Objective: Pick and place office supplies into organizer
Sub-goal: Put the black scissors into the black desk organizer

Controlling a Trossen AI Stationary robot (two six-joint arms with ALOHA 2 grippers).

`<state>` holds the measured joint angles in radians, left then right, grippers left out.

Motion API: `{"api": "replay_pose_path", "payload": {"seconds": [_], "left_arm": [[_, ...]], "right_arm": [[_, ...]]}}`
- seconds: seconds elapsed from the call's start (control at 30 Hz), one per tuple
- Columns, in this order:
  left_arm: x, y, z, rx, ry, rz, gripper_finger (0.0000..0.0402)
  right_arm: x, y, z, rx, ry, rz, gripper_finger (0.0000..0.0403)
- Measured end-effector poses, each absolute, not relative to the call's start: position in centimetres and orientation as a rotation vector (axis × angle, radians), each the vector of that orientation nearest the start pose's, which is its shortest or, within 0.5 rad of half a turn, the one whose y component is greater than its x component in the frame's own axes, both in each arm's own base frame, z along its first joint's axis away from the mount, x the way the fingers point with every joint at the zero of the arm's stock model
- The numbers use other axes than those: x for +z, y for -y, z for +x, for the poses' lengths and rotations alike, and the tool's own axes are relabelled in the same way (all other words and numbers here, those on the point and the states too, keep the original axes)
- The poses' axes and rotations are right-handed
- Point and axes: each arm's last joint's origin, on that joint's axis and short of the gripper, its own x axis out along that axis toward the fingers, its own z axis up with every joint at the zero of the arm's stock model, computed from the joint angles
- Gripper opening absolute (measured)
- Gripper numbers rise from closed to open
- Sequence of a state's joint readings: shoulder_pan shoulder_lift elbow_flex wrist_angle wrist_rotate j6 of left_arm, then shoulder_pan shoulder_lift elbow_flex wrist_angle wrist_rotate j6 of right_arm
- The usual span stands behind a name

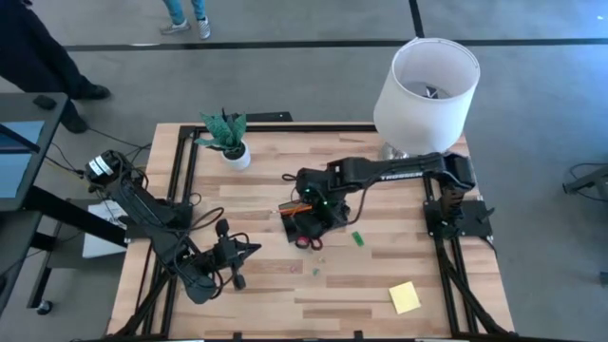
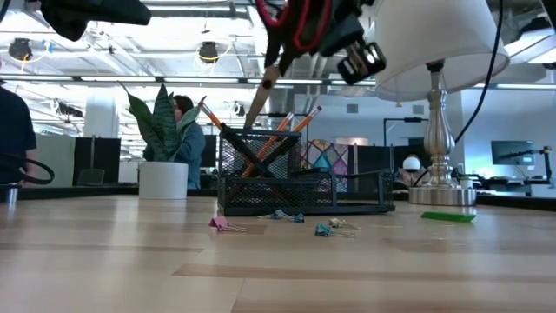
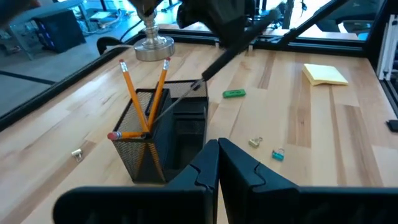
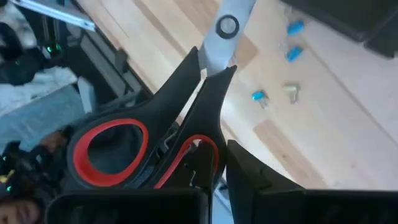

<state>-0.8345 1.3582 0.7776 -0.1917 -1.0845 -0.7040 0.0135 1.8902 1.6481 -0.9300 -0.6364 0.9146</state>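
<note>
Clips [image 2: 334, 228] scattered before organizer [image 2: 300, 183]; right hand [image 4: 214, 158] grips scissors [image 4: 155, 143].

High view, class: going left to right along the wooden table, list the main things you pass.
Left gripper → potted plant → organizer, with the right gripper holding scissors over it → green block → yellow sticky-note pad.

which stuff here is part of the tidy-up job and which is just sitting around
Part of the job:
- scissors, held in the right gripper above the organizer
- pencils in the organizer
- green block
- sticky-note pad
- clips on the table

Just lying about:
- potted plant
- lamp
</note>
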Motion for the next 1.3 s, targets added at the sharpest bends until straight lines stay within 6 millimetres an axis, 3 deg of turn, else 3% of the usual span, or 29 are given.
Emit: {"api": "replay_pose_path", "payload": {"seconds": [0.13,0.4,0.83,1.07,1.3], "left_arm": [[22.0,17.6,19.3,0.366,-0.337,-0.051,0.0],[21.9,17.4,19.2,0.371,-0.35,-0.036,0.0],[21.9,17.5,19.2,0.372,-0.347,-0.048,0.0],[21.9,17.5,19.3,0.372,-0.345,-0.052,0.0],[21.9,17.2,19.4,0.394,-0.337,-0.045,0.0]], "right_arm": [[25.8,-1.8,40.1,0.044,-1.364,1.174,0.0016],[27.3,0.9,39.7,0.018,-1.373,1.249,0.0016],[28.0,4.0,39.5,0.244,-1.37,1.474,0.0016],[26.0,5.9,40.2,0.22,-1.382,1.517,0.0016],[23.7,5.9,41.0,0.239,-1.432,1.566,0.0022]]}}
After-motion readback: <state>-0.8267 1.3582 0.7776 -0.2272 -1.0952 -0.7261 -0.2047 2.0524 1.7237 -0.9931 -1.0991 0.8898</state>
